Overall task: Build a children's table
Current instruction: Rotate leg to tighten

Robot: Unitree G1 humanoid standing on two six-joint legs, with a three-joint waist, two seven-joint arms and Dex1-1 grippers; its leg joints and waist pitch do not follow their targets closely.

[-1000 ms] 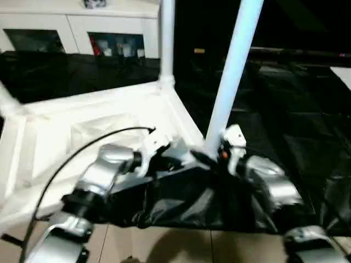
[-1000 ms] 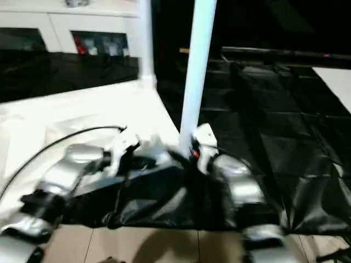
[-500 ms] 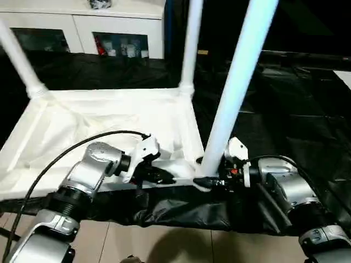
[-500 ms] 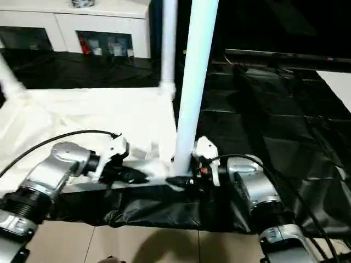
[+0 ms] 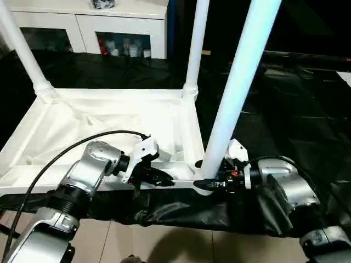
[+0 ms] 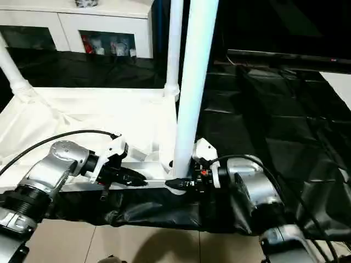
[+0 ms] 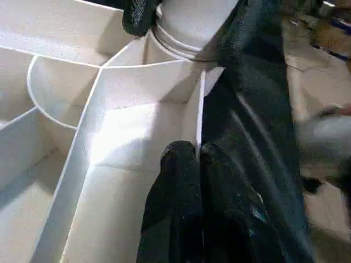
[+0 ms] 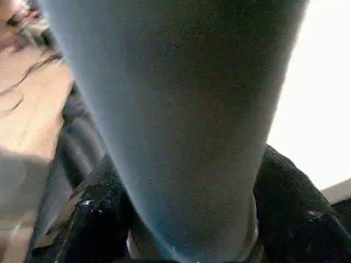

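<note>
The children's table lies upside down, its white ribbed top [image 5: 109,118] on the black cover. Three white legs stand up from its corners: far left [image 5: 22,49], far right [image 5: 196,44] and near right [image 5: 236,93]. My left gripper [image 5: 164,179] is at the top's near rim, shut with the thin rim wall [image 7: 200,109] running between its fingers [image 7: 181,175]. My right gripper [image 5: 204,183] has one black finger on each side of the near right leg's base [image 8: 192,137], pressed against it. The fourth corner is out of view.
The black-covered work table [image 5: 296,98] stretches to the right and behind. White cabinets [image 5: 82,22] stand at the back. Tiled floor [image 5: 164,244] runs along the table's front edge. A black cable [image 5: 55,159] arcs over my left forearm.
The head camera has swung and levelled, so the whole picture shifted. My right gripper's fingers have drawn in around the near right leg's base. My left gripper keeps its hold on the rim.
</note>
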